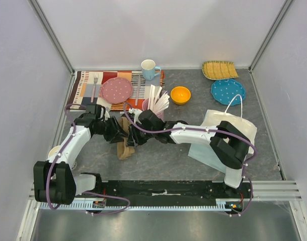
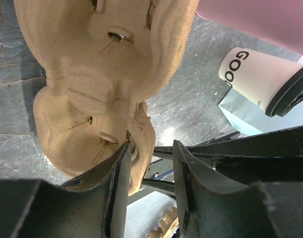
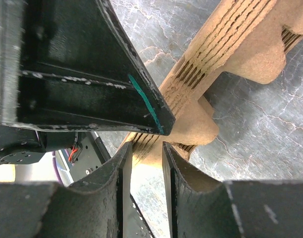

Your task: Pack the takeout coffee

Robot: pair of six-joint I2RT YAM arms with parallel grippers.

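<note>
The takeout coffee (image 2: 260, 79), an off-white paper cup with a black lid, shows at the right of the left wrist view, beside the pink cup (image 2: 260, 20). In the top view I cannot make it out behind the arms. A stack of brown cardboard cup carriers (image 1: 124, 148) is up above the table between my grippers. My left gripper (image 1: 119, 131) is open, its jaws (image 2: 150, 183) around a carrier edge (image 2: 107, 74). My right gripper (image 1: 134, 136) has its jaws (image 3: 144, 183) around the stack's edge (image 3: 191, 124). A white paper bag (image 1: 223, 135) lies to the right.
The pink cup of wooden sticks (image 1: 156, 106) stands just behind the grippers. Further back are a light-blue mug (image 1: 149, 68), an orange bowl (image 1: 180, 94), a blue plate (image 1: 227, 91), a yellow plate (image 1: 219, 69) and a placemat (image 1: 88, 83) with a pink plate (image 1: 117, 89).
</note>
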